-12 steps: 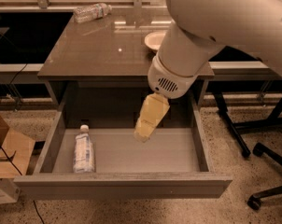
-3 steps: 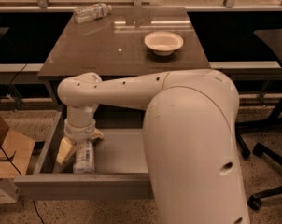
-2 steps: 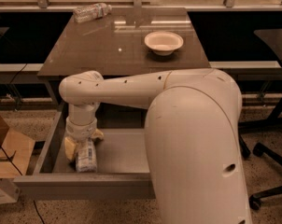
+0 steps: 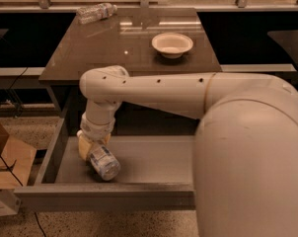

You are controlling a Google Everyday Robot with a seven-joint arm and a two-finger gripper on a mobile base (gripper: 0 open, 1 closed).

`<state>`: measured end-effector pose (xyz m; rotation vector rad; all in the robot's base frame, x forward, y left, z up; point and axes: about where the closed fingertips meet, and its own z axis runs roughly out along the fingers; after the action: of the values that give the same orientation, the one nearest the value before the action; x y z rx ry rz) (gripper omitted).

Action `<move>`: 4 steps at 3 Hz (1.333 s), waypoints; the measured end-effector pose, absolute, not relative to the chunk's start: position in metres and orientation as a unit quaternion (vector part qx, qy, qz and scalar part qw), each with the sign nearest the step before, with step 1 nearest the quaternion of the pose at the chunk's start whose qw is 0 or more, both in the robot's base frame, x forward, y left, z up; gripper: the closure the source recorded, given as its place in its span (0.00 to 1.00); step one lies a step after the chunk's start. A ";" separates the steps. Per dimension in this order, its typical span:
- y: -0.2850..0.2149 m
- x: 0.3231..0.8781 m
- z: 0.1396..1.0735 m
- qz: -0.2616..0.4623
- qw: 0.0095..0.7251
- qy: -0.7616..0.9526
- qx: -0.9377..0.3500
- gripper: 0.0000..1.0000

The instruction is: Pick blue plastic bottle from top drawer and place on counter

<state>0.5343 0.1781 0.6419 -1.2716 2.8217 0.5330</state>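
The blue plastic bottle (image 4: 104, 162) sits at the left end of the open top drawer (image 4: 104, 196), tilted with one end towards the camera. My gripper (image 4: 91, 147) hangs from the white arm down into the drawer and is shut on the bottle's far part. Its yellowish fingers (image 4: 83, 144) press against the bottle. The bottle's cap is hidden. The glossy counter (image 4: 114, 51) lies above and behind the drawer.
A white bowl (image 4: 172, 44) stands on the counter at the right. A clear crinkled bottle (image 4: 95, 12) lies at the counter's far left corner. A cardboard box (image 4: 8, 164) stands on the floor left of the drawer. My arm's large white body (image 4: 252, 157) fills the right foreground.
The gripper has closed on the bottle, which lay flat along the drawer floor before. The bottle is now tilted and turned, its end towards the camera.
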 end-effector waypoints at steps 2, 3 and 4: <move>0.099 0.547 0.764 0.234 0.160 0.857 -0.431 1.00; 0.063 0.558 0.819 0.210 0.223 0.833 -0.462 1.00; 0.037 0.594 0.866 0.155 0.265 0.819 -0.485 1.00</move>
<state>0.5941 0.0373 0.8664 -1.3106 2.2112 0.4188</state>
